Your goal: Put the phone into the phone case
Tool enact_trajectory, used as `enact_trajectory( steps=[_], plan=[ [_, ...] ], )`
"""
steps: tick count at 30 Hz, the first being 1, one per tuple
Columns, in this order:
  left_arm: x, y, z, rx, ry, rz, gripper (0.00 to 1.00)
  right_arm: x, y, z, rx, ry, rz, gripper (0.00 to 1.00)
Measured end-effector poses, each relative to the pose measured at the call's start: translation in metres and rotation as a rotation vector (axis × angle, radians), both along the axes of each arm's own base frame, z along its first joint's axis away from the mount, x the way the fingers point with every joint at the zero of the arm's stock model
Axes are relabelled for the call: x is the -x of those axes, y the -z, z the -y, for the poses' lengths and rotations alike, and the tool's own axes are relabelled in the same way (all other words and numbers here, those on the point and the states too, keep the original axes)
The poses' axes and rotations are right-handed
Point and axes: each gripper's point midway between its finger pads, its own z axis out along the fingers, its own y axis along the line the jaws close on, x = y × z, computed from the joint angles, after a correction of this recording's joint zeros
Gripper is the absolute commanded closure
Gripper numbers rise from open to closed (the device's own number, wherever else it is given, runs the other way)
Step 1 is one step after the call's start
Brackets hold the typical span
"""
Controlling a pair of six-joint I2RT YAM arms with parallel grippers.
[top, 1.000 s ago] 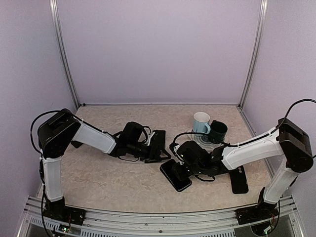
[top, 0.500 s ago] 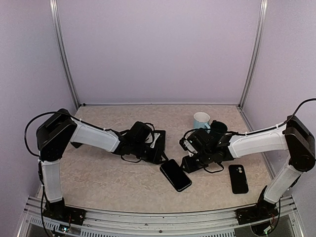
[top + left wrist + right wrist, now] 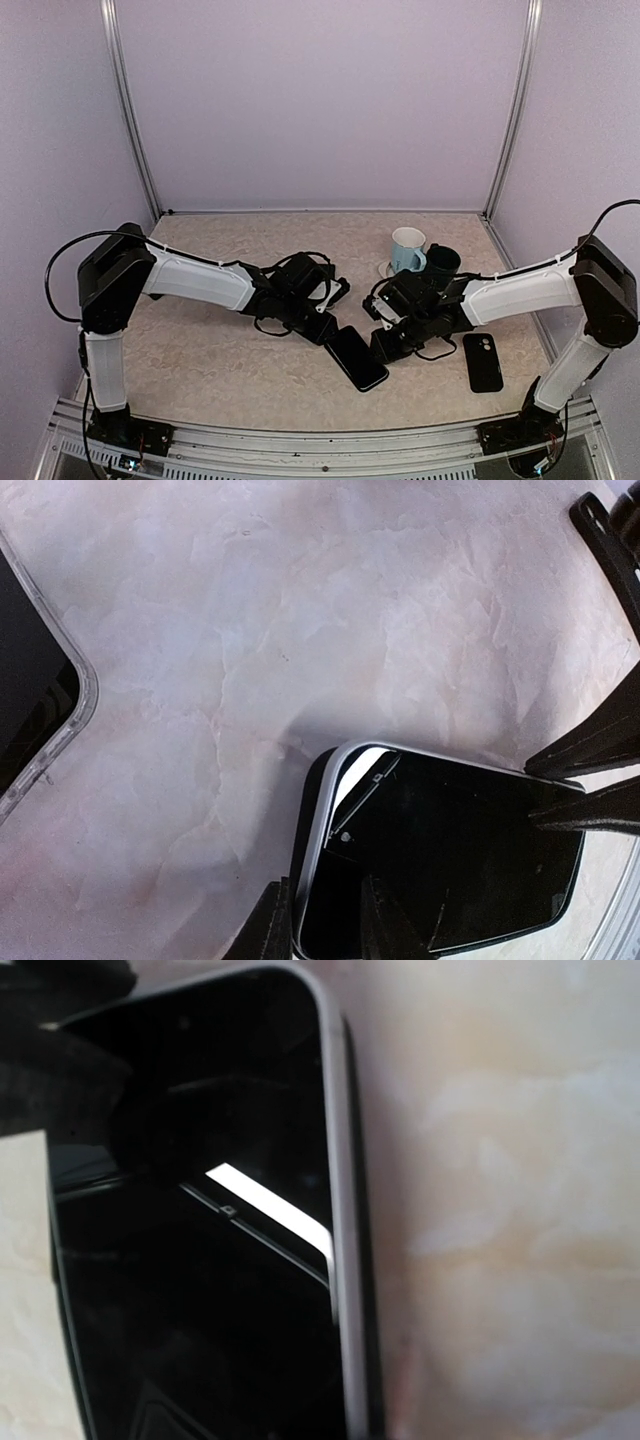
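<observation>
Beige marbled table (image 3: 220,350): all items carried on it. Left jaws: closed narrow on far-left end rim of silver-rimmed black phone (image 3: 357,358); one finger (image 3: 268,935) seen outside rim, other over screen. Right jaws: positioned just beside phone's right edge; part shut. Phone laid screen-up, mid-table. Black phone case with camera cutout (image 3: 484,362) laid apart, right of phone. Light-blue mug (image 3: 406,246) and black mug (image 3: 441,264) placed behind, side by side.

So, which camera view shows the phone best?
The top view: it shows the whole phone, lying flat, screen up. The left wrist view shows nearly the whole phone. The right wrist view is very close: part of the screen and one long edge.
</observation>
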Motion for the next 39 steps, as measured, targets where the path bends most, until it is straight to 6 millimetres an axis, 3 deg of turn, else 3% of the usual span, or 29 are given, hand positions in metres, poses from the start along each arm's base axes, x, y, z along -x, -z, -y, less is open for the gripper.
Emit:
enact_trajectory(
  steps=[11, 14, 22, 28, 32, 35, 39],
  plan=[
    [0.005, 0.003, -0.004, -0.066, 0.08, 0.057, 0.8, 0.0, 0.0, -0.001, -0.002, 0.058, -0.027, 0.83],
    [0.006, 0.004, -0.004, -0.075, 0.096, 0.062, 0.85, 0.0, 0.0, -0.001, 0.017, 0.066, -0.032, 0.82],
    [0.008, 0.007, -0.008, -0.099, 0.077, 0.053, 0.83, -0.005, -0.012, -0.004, 0.051, 0.063, -0.034, 0.71],
    [0.011, -0.003, -0.012, -0.142, 0.065, 0.075, 0.76, -0.017, -0.019, -0.008, 0.038, 0.06, -0.018, 0.69],
    [0.004, -0.019, -0.007, -0.13, 0.05, 0.087, 0.75, -0.023, -0.012, -0.012, 0.061, 0.051, -0.02, 0.67],
    [-0.004, -0.035, -0.008, -0.1, 0.022, 0.098, 0.75, -0.018, -0.006, -0.006, 0.087, 0.044, -0.041, 0.62],
    [-0.004, -0.037, -0.029, -0.094, -0.021, 0.074, 0.78, -0.004, 0.002, 0.003, 0.099, 0.029, -0.082, 0.71]
  ],
)
